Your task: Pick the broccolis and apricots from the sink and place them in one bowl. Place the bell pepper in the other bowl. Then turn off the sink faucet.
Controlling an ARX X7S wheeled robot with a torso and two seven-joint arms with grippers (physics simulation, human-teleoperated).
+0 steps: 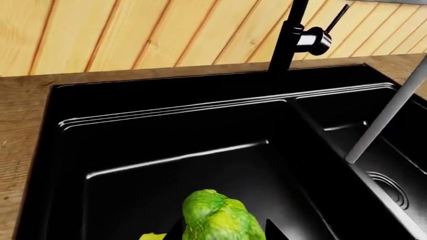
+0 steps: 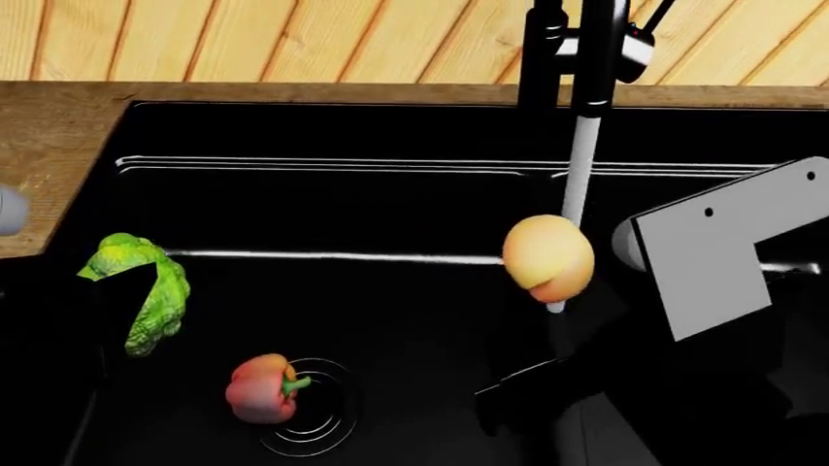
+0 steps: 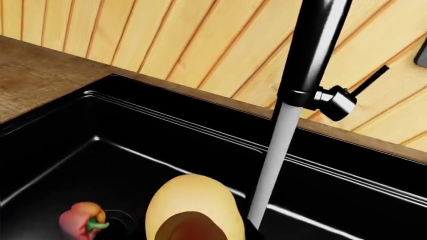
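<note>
A green broccoli (image 1: 219, 216) sits between the dark jaws of my left gripper (image 1: 223, 233), which is shut on it; in the head view this broccoli (image 2: 135, 286) hangs over the left side of the sink. My right gripper (image 3: 197, 233) is shut on a yellow-orange apricot (image 3: 192, 206), and that apricot (image 2: 548, 256) is held in the air beside the water stream (image 2: 577, 165). A red-orange bell pepper (image 2: 262, 388) lies on the basin floor by the drain. Water runs from the black faucet (image 2: 589, 49); its handle (image 3: 335, 101) sticks out sideways. The bowls are out of view.
The black double sink (image 2: 388, 184) has a divider (image 1: 320, 145) between its basins and a second drain (image 1: 390, 187) in the right one. Wooden counter (image 2: 52, 155) borders it at left and back, with a plank wall (image 2: 324, 39) behind.
</note>
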